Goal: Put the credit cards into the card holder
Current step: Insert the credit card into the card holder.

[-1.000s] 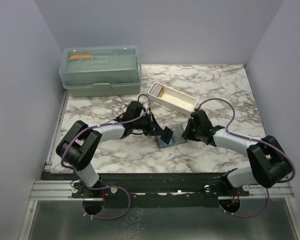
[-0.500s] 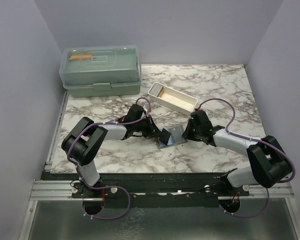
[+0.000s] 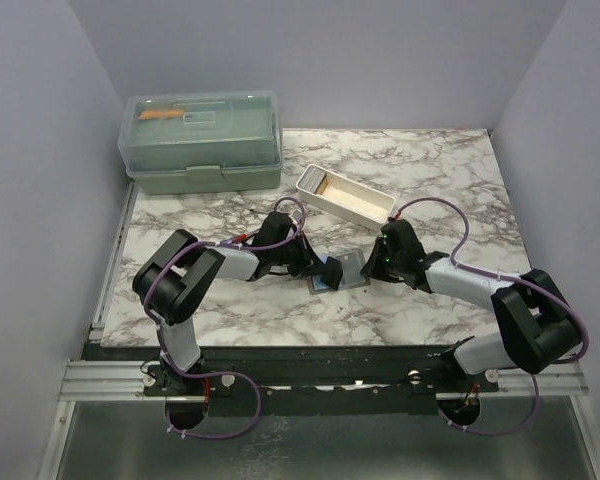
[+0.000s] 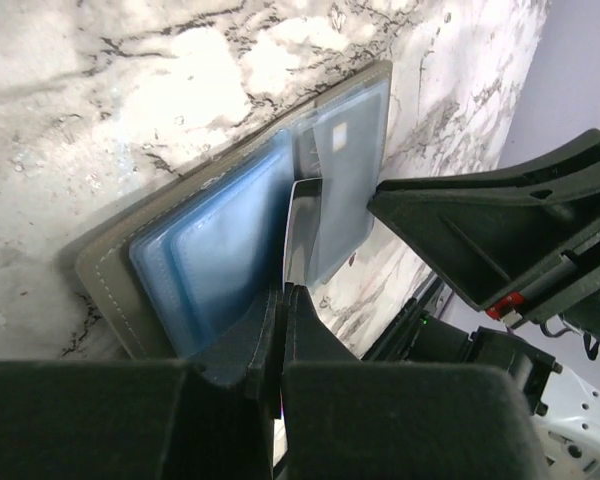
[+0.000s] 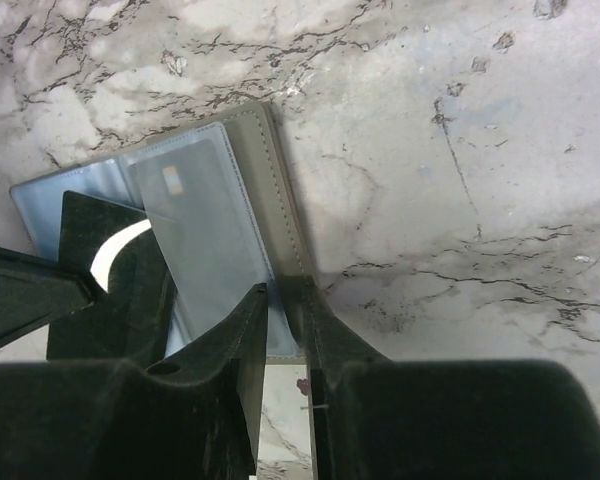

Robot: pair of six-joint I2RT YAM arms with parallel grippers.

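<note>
Card holder [image 3: 340, 272] (open, flat), long axis left-right

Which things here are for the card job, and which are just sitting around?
For the job: card holder, thin sheet pinched by left gripper (maybe a card), right gripper.
Lying about: green lidded box, white tray.

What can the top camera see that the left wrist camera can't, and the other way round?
Only the top view shows the green lidded box, the white tray and both whole arms. Only the left wrist view shows edge-on the thin card pinched in the left pincer over the holder's blue pockets. Both show the open card holder lying on the marble table, with the right pincer at its edge.
</note>
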